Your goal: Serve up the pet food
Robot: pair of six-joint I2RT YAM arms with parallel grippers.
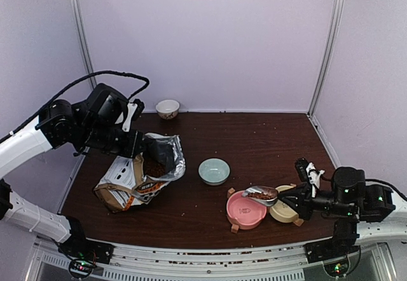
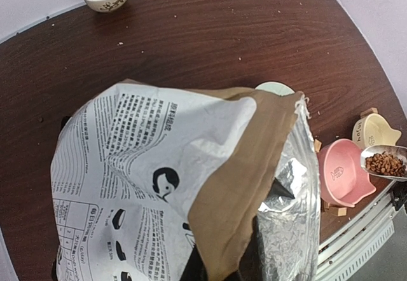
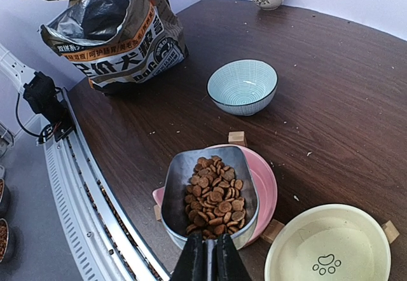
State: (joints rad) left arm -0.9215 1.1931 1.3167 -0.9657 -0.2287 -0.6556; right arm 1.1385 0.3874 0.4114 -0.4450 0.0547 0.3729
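The pet food [image 3: 216,195] lies as a heap of brown kibble in a silver scoop [image 3: 181,185]. My right gripper [image 3: 210,255] is shut on the scoop's handle and holds it level over the pink bowl [image 3: 266,189]. From above, the scoop [image 1: 262,194] hangs over the pink bowl's [image 1: 240,212] right side. The printed paper bag [image 1: 137,179] stands open at the left, with more kibble [image 1: 154,168] inside. My left gripper [image 1: 147,146] is shut on the bag's top rim. In the left wrist view the bag [image 2: 159,147] hides most of that gripper's fingers.
A yellow bowl [image 1: 284,212] sits right of the pink one. A pale blue bowl [image 1: 214,170] stands mid-table and a small white bowl [image 1: 167,108] is by the back wall. Crumbs dot the dark tabletop. Spilled kibble lies in the metal rail [image 3: 95,217] at the near edge.
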